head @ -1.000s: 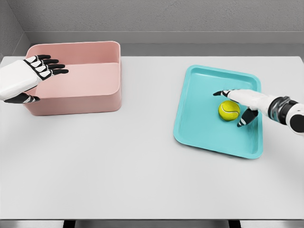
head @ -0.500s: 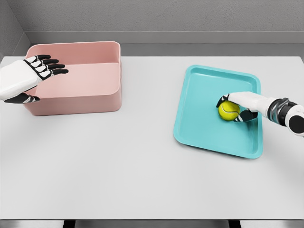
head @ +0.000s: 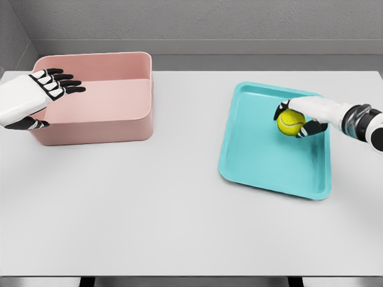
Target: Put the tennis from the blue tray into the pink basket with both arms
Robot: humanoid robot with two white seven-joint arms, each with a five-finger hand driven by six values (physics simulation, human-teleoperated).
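Gripping the tennis ball [head: 289, 122] over the blue tray [head: 263, 155] at centre right, the right hand [head: 311, 115] has its fingers wrapped around it. Far off, upper left, the pink basket [head: 119, 122] waits, with the open left hand [head: 33, 95] hovering there.

Table [head: 179, 227]: spanning the whole view, carrying everything else.
Basket [head: 119, 128]: on the table, far left, toward the back.
Tray [head: 257, 161]: on the table, right of centre, well apart from the basket.
Ball [head: 290, 122]: over the tray's back right part, inside the right hand's grasp.
Right hand [head: 305, 116]: reaching in from the right edge, over the tray.
Left hand [head: 33, 95]: entering from the left edge, over the basket's left end, fingers extended toward the right.
Wall [head: 197, 21]: behind the table.
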